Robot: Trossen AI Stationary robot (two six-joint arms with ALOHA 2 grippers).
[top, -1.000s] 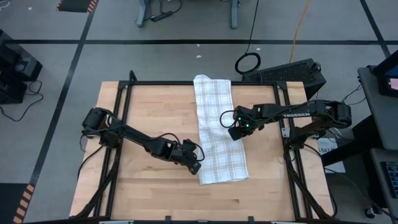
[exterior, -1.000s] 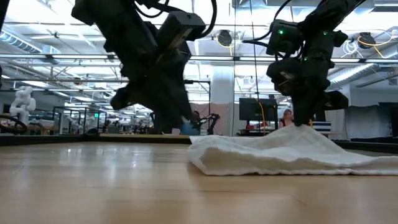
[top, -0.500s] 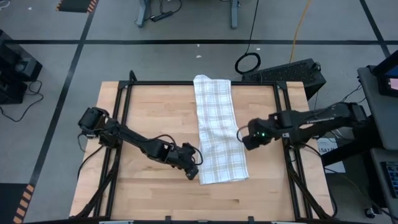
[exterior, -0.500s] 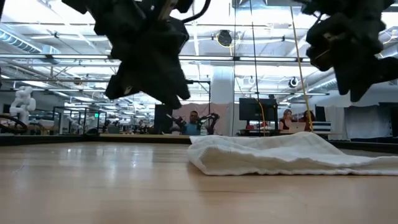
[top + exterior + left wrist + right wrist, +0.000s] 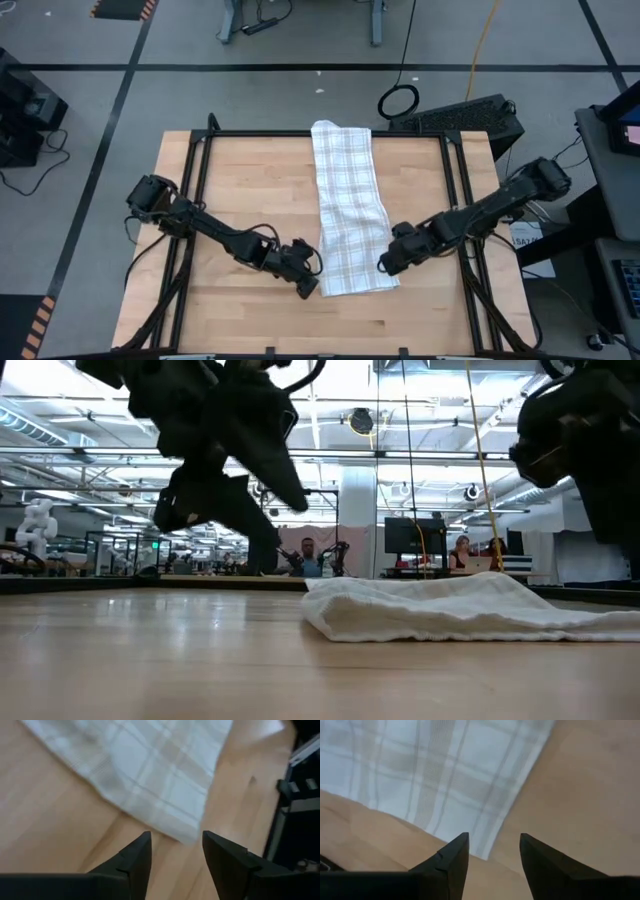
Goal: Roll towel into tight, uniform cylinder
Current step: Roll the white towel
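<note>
The towel [image 5: 350,205], white with a grey-beige check, lies folded in a long strip down the middle of the table, its far end at the far edge and its near end [image 5: 358,280] on the wood. In the low view it shows as a low rumpled heap [image 5: 450,610]. My left gripper [image 5: 310,287] is open just left of the towel's near left corner [image 5: 192,837], above the table. My right gripper [image 5: 384,266] is open just right of the near right corner [image 5: 487,852]. Neither touches the towel.
A black metal frame [image 5: 300,134] runs around the wooden tabletop [image 5: 240,190]. Bare wood lies on both sides of the towel and along the near edge. People sit in the room far behind the table [image 5: 462,550].
My right gripper has left the middle of the towel's right edge and gone toward the table's near edge, down to the towel's near right corner. My left gripper has moved a little toward the near edge, beside the near left corner. The towel lies as before.
</note>
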